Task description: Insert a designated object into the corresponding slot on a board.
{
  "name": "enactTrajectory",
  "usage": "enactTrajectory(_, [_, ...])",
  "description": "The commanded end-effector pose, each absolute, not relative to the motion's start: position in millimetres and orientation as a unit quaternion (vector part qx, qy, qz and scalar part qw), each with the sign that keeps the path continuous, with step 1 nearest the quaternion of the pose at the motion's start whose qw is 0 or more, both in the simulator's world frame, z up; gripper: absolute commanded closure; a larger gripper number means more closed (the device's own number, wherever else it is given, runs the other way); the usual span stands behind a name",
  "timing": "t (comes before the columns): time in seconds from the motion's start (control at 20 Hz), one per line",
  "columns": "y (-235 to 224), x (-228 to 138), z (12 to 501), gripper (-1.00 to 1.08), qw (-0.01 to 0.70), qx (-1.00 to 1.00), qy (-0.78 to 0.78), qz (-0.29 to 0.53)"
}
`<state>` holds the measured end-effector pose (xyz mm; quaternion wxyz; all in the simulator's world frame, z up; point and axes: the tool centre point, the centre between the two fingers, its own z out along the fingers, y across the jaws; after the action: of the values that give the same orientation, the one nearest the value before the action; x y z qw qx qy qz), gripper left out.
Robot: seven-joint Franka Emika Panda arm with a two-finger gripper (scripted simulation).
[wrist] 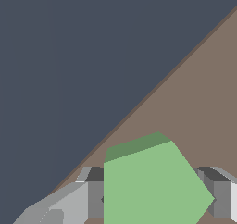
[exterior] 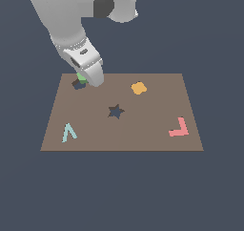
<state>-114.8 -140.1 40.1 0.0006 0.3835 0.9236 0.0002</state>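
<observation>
Green pentagon block (wrist: 152, 183) clamped between the gripper (wrist: 155, 195) fingers (wrist: 95, 195), poised at the dark pentagon slot (exterior: 77, 84) near the far-left corner of the brown board (exterior: 143, 130), star cutout (exterior: 115, 111) mid-board, orange piece (exterior: 138, 88) beyond it.

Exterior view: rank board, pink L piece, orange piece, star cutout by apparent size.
1. board, by far the largest.
2. pink L piece.
3. star cutout and orange piece: they look about alike, and the orange piece lies farther up the board, so I won't rank them.
</observation>
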Motion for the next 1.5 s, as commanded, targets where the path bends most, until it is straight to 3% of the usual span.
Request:
enactTrajectory(0.0, [-147, -110, 40, 1.08, 0.001, 0.365, 0.931, 0.000])
enactTrajectory(1.1, [-163, -97, 31, 1.08, 0.000, 0.324, 0.946, 0.000])
enactTrajectory(1.15, [-163, -97, 31, -0.92, 0.000, 0.324, 0.946, 0.000])
enactTrajectory(1.45, [-163, -97, 31, -0.92, 0.000, 0.324, 0.946, 0.000])
